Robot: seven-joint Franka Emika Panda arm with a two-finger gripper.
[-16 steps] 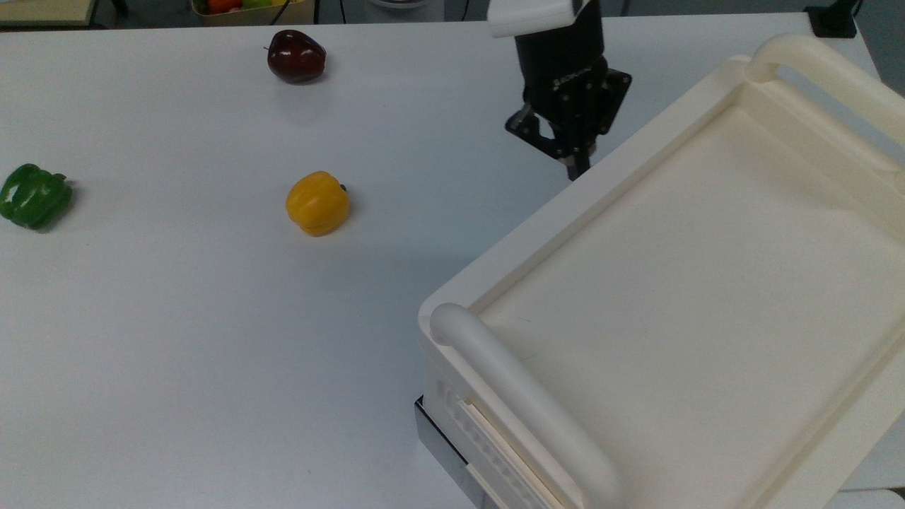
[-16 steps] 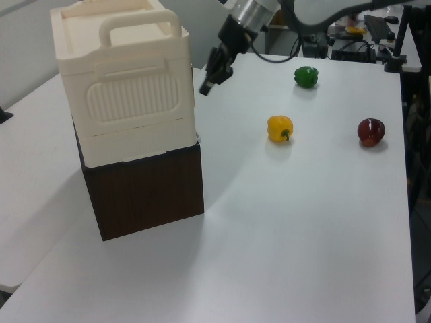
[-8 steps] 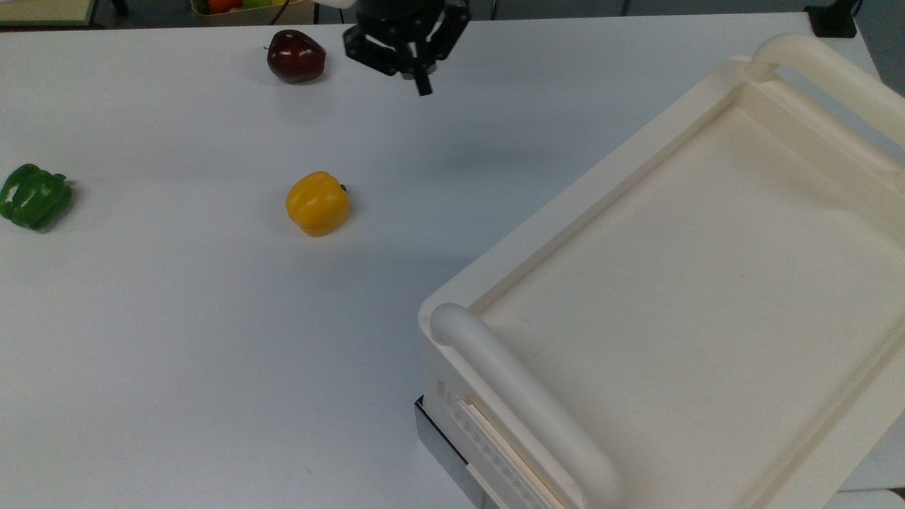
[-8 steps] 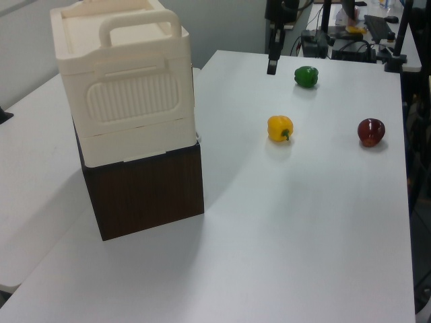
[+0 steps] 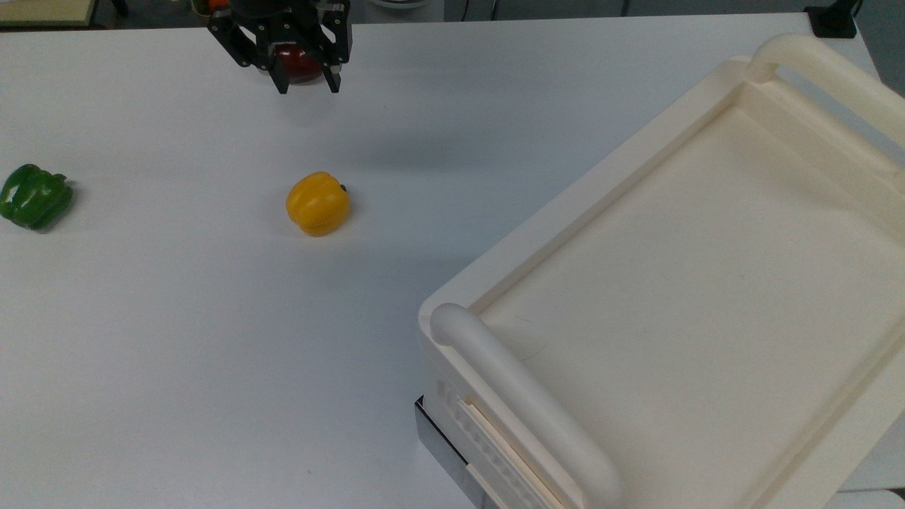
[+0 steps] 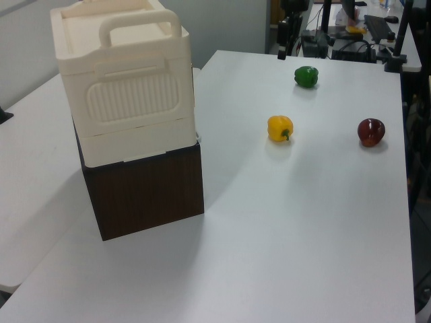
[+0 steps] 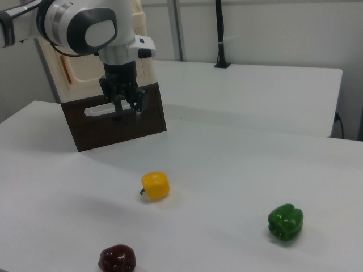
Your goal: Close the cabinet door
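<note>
Black and two-fingered, the gripper (image 5: 306,83) hangs at the top view's upper left with its fingers spread apart around empty air, above the dark red apple (image 5: 297,65), which shows between them. On the smooth white table (image 5: 177,318) lie a glossy yellow pepper (image 5: 317,203) near the middle and a lobed green pepper (image 5: 33,196) at the top view's left edge. The cabinet (image 5: 679,297) fills the top view's lower right: matte cream plastic, a recessed flat tray top, thick rounded bar handles at two ends.

From the left view, the cabinet (image 6: 124,87) is a ribbed cream box resting on a dark wood-grain base (image 6: 145,195), at the left view's left. The gripper (image 6: 283,37) sits at the far table edge, well apart from the cabinet.

From the right view, the white rounded arm (image 7: 93,28) points straight down, its gripper (image 7: 126,109) parted and holding nothing, in front of the cabinet's dark base (image 7: 113,127). The cabinet door (image 7: 85,73) appears as a cream panel behind the arm; I cannot tell whether it is fully shut.
</note>
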